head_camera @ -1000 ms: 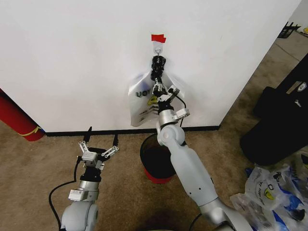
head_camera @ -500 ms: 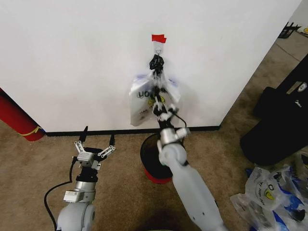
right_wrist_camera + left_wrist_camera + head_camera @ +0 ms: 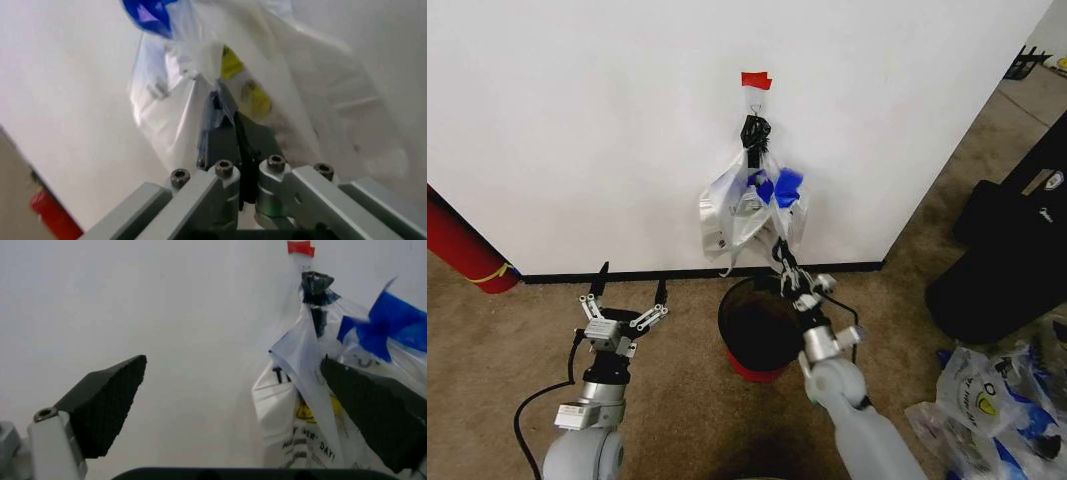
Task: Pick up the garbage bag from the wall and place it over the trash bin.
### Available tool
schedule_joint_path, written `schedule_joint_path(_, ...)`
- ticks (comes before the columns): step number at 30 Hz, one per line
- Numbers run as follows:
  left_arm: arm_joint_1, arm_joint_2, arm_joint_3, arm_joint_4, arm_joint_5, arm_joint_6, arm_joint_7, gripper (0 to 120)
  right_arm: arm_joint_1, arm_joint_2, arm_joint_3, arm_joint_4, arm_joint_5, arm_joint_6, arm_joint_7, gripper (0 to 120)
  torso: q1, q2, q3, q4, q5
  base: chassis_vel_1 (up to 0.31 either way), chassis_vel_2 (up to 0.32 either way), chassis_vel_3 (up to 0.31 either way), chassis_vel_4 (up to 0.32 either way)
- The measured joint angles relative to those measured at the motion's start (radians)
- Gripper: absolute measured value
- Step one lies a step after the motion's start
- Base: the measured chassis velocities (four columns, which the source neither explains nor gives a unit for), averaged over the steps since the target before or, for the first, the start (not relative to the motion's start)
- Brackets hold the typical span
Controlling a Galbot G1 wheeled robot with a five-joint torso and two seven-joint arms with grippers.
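Note:
The garbage bag [image 3: 779,198], thin clear plastic with blue patches, is stretched down from the metal hook [image 3: 754,100] on the white wall [image 3: 577,120]. My right gripper [image 3: 782,262] is shut on its lower edge, just above the trash bin's [image 3: 752,330] far rim. In the right wrist view the fingers [image 3: 223,137] pinch the garbage bag's [image 3: 253,95] film, with a yellow print close by. A whitish bag with a black knot [image 3: 725,222] hangs behind it. My left gripper [image 3: 625,300] stands open over the carpet, left of the bin; between its fingers [image 3: 107,400] the left wrist view shows the garbage bag [image 3: 390,325].
Red tape [image 3: 756,79] marks the wall above the hook. A red cylinder with a yellow band [image 3: 462,250] leans at the far left. A black case [image 3: 1017,240] stands at the right, and a heap of plastic bags [image 3: 987,400] lies on the carpet beside my right arm.
My right arm has drawn back and down from the hook, pulling the blue-patched bag out in front of the whitish bag. The left gripper has stayed nearly still.

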Motion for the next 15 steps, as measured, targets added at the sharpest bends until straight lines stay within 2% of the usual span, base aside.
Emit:
schedule_joint_path(5,0.022,0.008,-0.005,-0.021,-0.006,-0.006,0.000,100,-0.058,-0.027,0.056,0.001,-0.005,0.003,-0.106,0,0.000,0.000,0.000,0.0001,0.0000,0.000,0.000,0.000,0.000)
schedule_joint_path(15,0.052,0.025,-0.017,-0.052,-0.025,-0.014,-0.001,100,-0.121,-0.073,0.182,-0.058,-0.015,-0.012,-0.406,0,0.000,0.000,0.000,0.0000,-0.0001,0.000,0.000,0.000,0.000)
